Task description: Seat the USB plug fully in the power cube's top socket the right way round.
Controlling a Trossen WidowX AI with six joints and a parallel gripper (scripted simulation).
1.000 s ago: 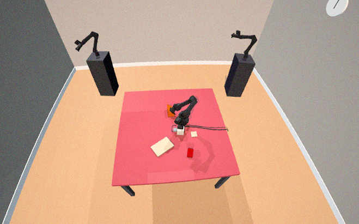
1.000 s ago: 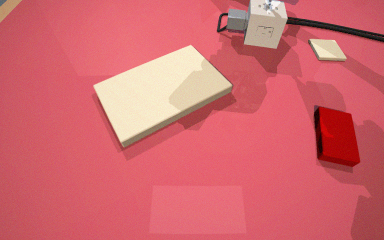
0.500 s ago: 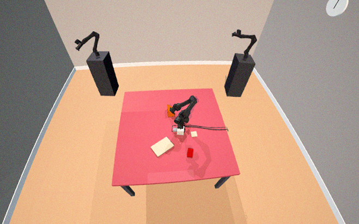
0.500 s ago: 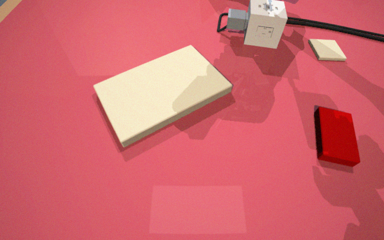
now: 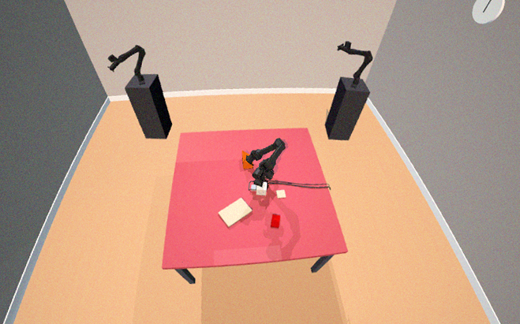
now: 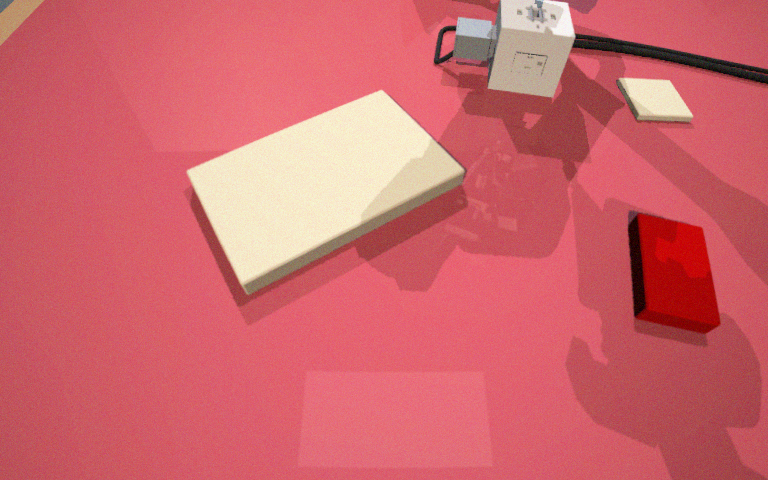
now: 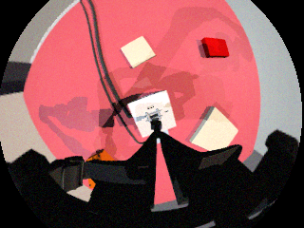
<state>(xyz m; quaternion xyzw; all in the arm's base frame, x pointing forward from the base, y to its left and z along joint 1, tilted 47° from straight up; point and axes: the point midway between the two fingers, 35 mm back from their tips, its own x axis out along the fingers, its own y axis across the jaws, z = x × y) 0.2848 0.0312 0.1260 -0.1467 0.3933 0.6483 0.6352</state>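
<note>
Jaws clamped on the USB plug (image 6: pixel 539 4) (image 7: pixel 154 115), right over the power cube (image 6: pixel 529 62) (image 7: pixel 164 105) (image 5: pixel 261 191)!
The gripper (image 7: pixel 158 135) has its hold at the cube's top face, top right in the exterior view; seating, release and retreat look still to come. Which way round the plug faces, and its depth, can't be made out; the exterior frame cuts off the fingers.

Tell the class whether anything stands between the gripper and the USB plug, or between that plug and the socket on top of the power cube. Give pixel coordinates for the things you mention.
Nothing visible does. The gripper (image 5: pixel 259 182) (image 7: pixel 158 135) is shut on the USB plug (image 6: pixel 537 13) (image 7: pixel 154 115) at the top of the power cube (image 5: pixel 261 191) (image 6: pixel 526 76) (image 7: pixel 165 101); the grey side plug (image 5: pixel 253 187) (image 6: pixel 472 39) juts out sideways, off that path.
</note>
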